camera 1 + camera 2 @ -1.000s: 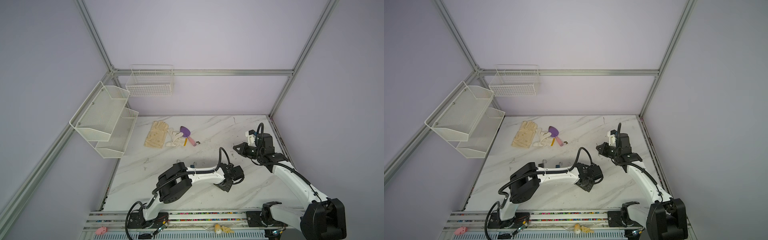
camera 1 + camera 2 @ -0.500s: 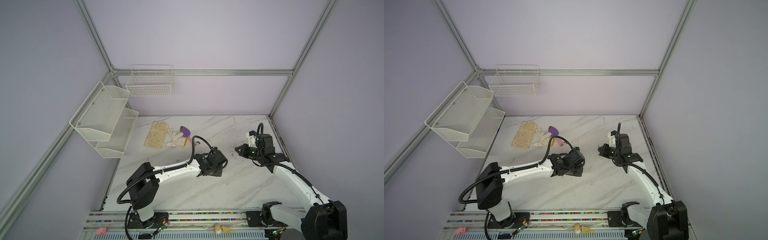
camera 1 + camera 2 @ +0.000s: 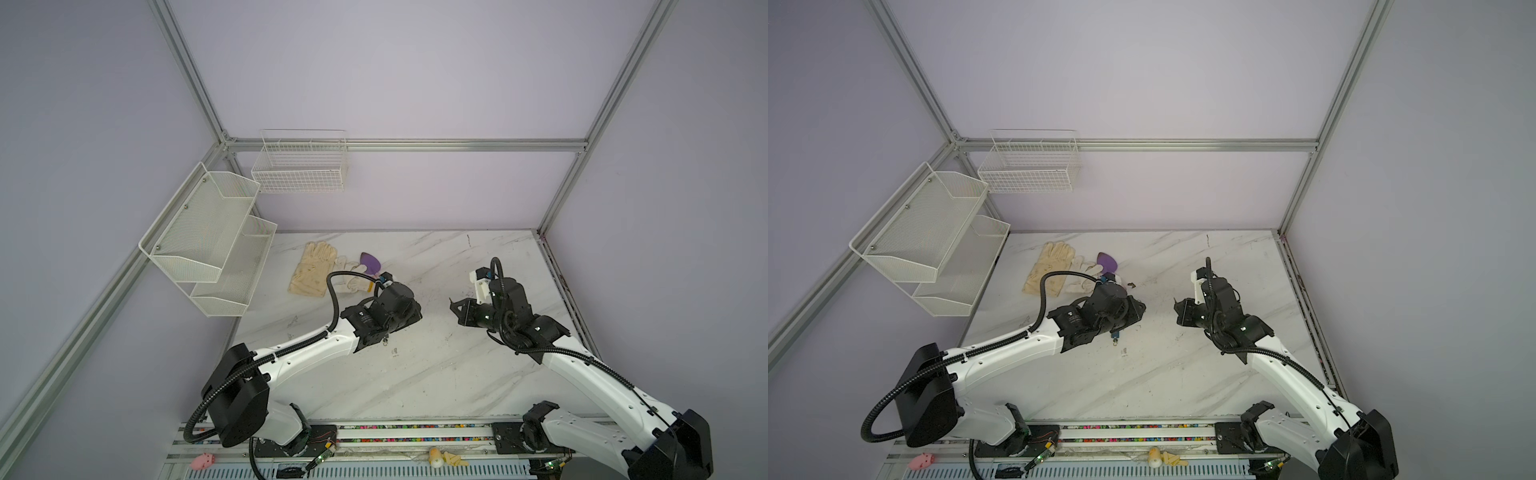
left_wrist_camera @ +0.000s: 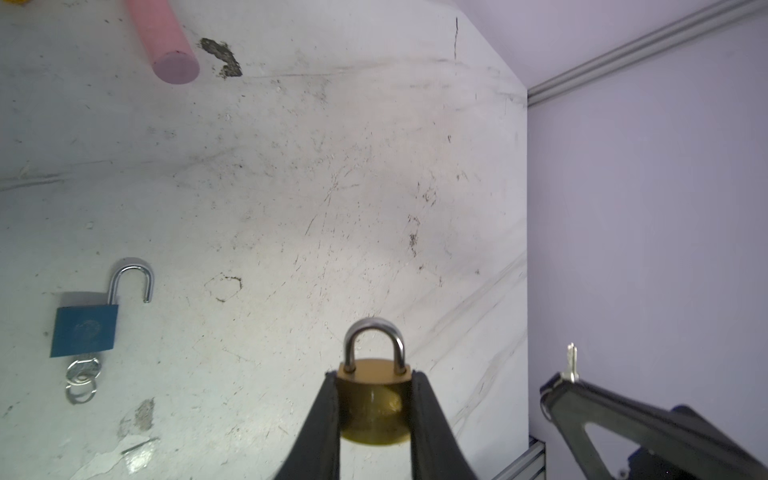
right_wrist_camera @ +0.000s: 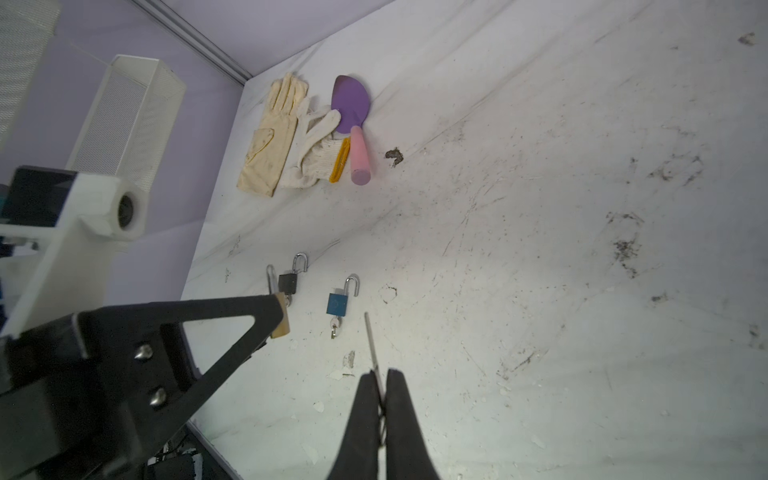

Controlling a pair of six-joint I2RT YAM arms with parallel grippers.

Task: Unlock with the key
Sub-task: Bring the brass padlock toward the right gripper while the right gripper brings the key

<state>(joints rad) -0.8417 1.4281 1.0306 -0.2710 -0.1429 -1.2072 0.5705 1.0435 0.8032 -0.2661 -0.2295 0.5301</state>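
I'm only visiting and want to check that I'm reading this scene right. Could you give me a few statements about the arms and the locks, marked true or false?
1. The left tool grips a round brass padlock whose shackle is shut. True.
2. The right tool is empty. False: it pinches a thin silver key.
3. A blue square padlock lies on the white marble table with its shackle open and a key in it. True.
4. The thin silver key already sits in the round brass padlock. False: the two are held apart.
5. The purple trowel lies in a wire basket. False: it lies on the table beside the cream gloves.
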